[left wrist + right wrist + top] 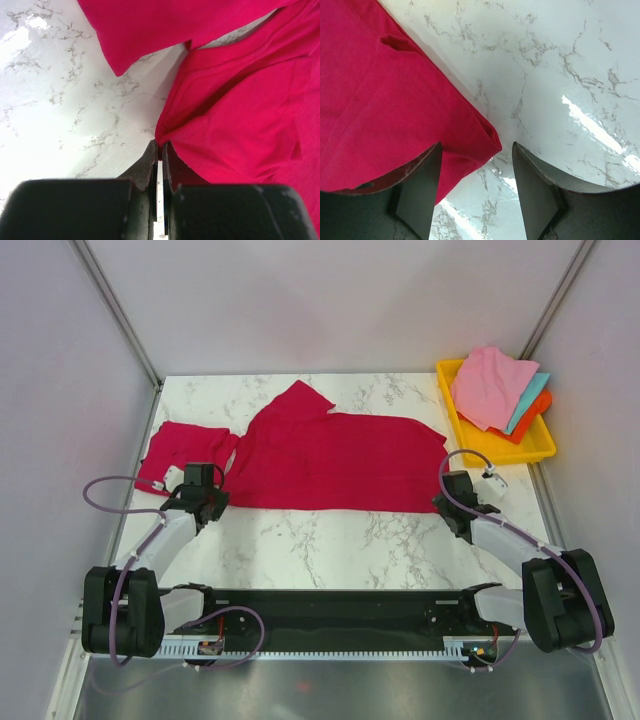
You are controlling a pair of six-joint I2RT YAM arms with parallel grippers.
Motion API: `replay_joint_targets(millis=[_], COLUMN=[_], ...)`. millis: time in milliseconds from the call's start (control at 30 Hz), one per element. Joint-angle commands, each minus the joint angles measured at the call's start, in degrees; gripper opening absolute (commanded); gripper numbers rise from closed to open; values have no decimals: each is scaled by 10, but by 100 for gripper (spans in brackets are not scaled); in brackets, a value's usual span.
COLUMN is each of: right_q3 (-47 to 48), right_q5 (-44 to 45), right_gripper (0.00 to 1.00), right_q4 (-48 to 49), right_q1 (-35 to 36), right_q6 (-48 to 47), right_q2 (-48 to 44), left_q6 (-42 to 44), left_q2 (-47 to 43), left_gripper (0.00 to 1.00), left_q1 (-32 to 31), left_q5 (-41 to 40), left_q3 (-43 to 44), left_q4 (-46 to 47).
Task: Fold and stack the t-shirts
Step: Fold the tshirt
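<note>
On the marble tabletop [330, 540] the spread t-shirt [330, 455] spans the middle, with a folded t-shirt [185, 445] by the left edge. The right gripper [476, 147], jaws wide over the near-right hem corner, probably should drop and close squarely on it. The left gripper [159, 146] is closed at the near-left corner; whether it pinches cloth is unclear.

spread t-shirt [330, 465]: crimson, flat, mid-table | folded t-shirt [185, 448]: crimson, just beside its left
</note>
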Motion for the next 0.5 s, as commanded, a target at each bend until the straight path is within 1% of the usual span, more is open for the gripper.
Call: replay_joint_targets(millis=[0, 233, 333, 367, 400, 433, 467], right_q3=[-5, -17, -18, -17, -17, -16, -14], right_q5=[7, -7, -8, -11, -12, -13, -13], right_gripper=[66, 59, 53, 43, 37, 24, 17], right_q4=[20, 49, 55, 56, 56, 56, 56], right_q1=[-3, -20, -22, -23, -25, -25, -25], right_q6=[21, 25, 24, 23, 22, 18, 14], right_q2=[-6, 14, 17, 20, 22, 22, 18], left_q6=[-15, -13, -12, -11, -11, -11, -10], left_q2=[0, 17, 17, 18, 17, 17, 16], left_gripper=[2, 2, 2, 2, 2, 2, 2], left_q1=[3, 4, 4, 4, 3, 3, 4], left_q5=[-21, -13, -12, -12, -12, -11, -11], left_q3=[9, 15, 15, 15, 15, 15, 15], left_q4=[-4, -3, -2, -3, -2, -2, -2])
